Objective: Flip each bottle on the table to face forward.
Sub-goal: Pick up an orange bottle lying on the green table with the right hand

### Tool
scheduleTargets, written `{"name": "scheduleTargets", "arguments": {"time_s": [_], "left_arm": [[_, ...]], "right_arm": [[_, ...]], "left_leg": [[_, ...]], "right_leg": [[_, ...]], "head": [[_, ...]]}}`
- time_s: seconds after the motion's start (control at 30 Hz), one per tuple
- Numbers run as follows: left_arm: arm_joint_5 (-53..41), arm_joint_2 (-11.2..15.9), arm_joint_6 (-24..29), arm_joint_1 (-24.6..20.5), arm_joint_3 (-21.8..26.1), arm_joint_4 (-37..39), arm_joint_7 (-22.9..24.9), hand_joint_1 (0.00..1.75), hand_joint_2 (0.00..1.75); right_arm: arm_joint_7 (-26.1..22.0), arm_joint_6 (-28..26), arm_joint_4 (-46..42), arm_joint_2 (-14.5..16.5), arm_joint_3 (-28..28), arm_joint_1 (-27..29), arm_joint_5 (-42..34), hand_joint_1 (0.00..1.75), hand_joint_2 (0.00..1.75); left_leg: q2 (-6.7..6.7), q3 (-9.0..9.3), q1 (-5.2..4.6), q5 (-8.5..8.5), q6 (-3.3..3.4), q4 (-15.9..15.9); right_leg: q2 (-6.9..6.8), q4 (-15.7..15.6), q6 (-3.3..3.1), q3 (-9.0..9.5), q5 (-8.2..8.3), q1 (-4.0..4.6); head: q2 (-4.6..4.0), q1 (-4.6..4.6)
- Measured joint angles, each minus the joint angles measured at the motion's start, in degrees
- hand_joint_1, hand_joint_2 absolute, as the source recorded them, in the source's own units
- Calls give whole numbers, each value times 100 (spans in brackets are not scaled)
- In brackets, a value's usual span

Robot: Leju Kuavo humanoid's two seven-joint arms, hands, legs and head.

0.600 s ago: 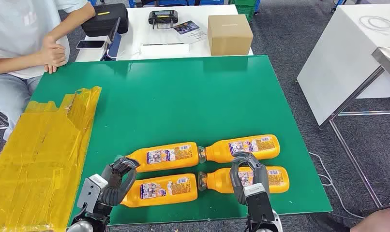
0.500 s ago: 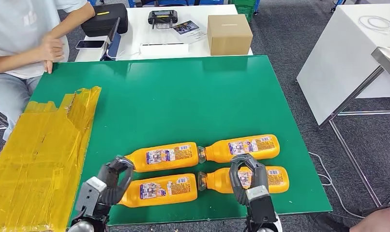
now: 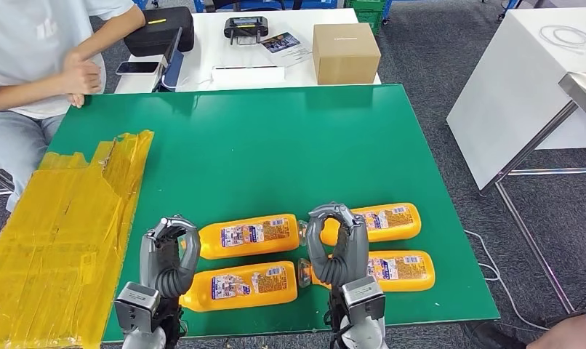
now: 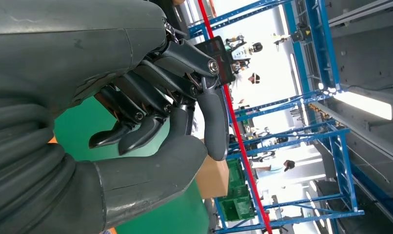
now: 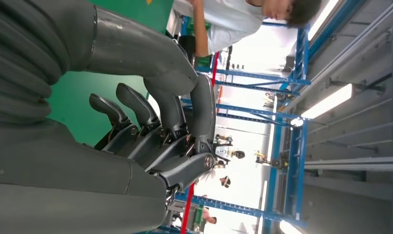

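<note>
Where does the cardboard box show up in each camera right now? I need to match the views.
Head view: cardboard box on the white table beyond the green mat's far edge.
Left wrist view: tan box just past the thumb, beside the mat.
Right wrist view: not in it.
Shared landmark: green mat.

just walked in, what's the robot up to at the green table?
Four orange bottles lie on their sides in two rows on the green table, caps all pointing left. The robot's left hand and right hand are raised above the near edge, fingers curled in, holding nothing. All labels show on top. A person sits at the far left corner, not touching the bottles.
</note>
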Motion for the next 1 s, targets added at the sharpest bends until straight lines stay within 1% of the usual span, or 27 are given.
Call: {"name": "scheduleTargets", "arguments": {"time_s": [0.1, 0.13, 0.17, 0.23, 0.27, 0.3, 0.53, 0.67, 0.8, 1.0], "left_arm": [[19, -7, -48, -10, 1, 0, -1, 175, 175], [39, -8, -87, -12, 1, 0, -1, 143, 175], [59, -8, -130, -13, 2, 0, 0, 99, 175], [82, -8, -182, -13, 3, 0, 5, 12, 175], [83, -8, -192, -14, 4, 0, 13, 0, 175], [83, -8, -195, -14, 6, 0, 22, 0, 175], [30, -8, -184, 27, 82, 0, 98, 0, 175], [-27, -8, -179, 92, 200, -6, 115, 0, 175], [-86, -9, -196, 191, 334, -42, 140, 0, 175], [-110, -15, -217, 255, 457, -52, 152, 0, 175]], "right_arm": [[-3, -8, 0, 0, 13, -19, 15, 175, 175], [-3, -11, 0, -1, 15, -22, 22, 168, 175], [-3, -14, 0, -2, 16, -24, 31, 135, 175], [11, -14, 0, -13, 16, -33, 58, 48, 175], [36, -9, 0, -23, 16, -39, 87, 11, 175], [77, -1, 0, -37, 15, -45, 127, 0, 175], [512, 312, 0, -231, 4, -50, 369, 0, 175], [632, 412, -3, -372, -47, -38, 452, 0, 175], [808, 445, -40, -505, -211, -1, 562, 0, 175], [878, 511, -68, -652, -366, 28, 620, 0, 175]], "left_leg": [[0, 0, 0, 0, 0, 0], [0, 0, 0, 0, 0, 0], [0, 0, 0, 0, 0, 0], [0, 0, 0, 0, 0, 0], [0, 0, 0, 0, 0, 0], [0, 0, 0, 0, 0, 0], [0, -1, 0, 0, 0, 0], [0, 0, 0, 0, 0, 0], [0, -1, 0, 0, 0, 0], [0, -1, 0, 0, 0, 0]], "right_leg": [[0, 0, 0, 0, 0, 0], [0, 0, 0, 0, 0, 0], [0, 0, 0, 0, 0, 0], [0, 0, 0, 0, 0, 0], [0, 0, 0, 0, 0, 0], [0, 0, 0, 0, 0, 0], [0, 0, 0, 1, 0, 0], [0, 0, 0, 0, 0, 0], [0, 0, 0, -1, 0, 0], [0, 0, 0, -1, 0, 0]], "head": [[0, -1], [0, -1], [0, -1], [0, -1], [0, -1], [0, -1], [0, -1], [0, -1], [0, -1], [0, -1]]}}
